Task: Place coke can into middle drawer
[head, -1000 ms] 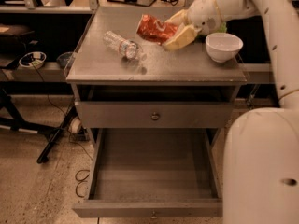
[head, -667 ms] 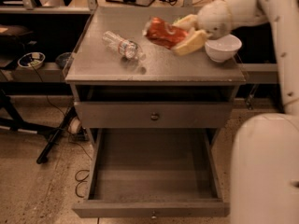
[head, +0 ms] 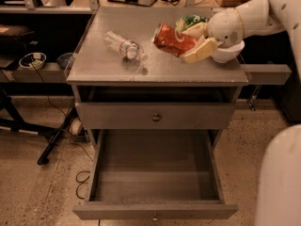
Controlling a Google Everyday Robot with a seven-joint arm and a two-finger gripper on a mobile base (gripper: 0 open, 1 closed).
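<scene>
Gripper (head: 185, 45): upper right of the frame, over the right part of the cabinet top (head: 108, 72); its two pale fingers (head: 201, 51) are pinched on the coke can.
Coke can (head: 170, 38): upper centre-right of the frame, tilted, its right end between the fingers and its left end sticking out toward the frame's left. It looks to be held well above the top.
Middle drawer (head: 141, 211): bottom centre of the frame, pulled fully out, well apart from the can and below it.
Upper drawer (head: 117, 117): closed, mid-frame, between the can and the open drawer.
Step in hand: carrying the can from the top toward the open drawer, by my judgement.
Doing it well: bring the can out past the front edge of the top before going down, so it misses the lip and the closed drawer front. Lower it into the middle of the drawer and only then let go.
Nearby hazards: white bowl (head: 230, 54) touching or just beside the gripper's right; water bottle (head: 123, 45) lying to the can's left, near but apart.
</scene>
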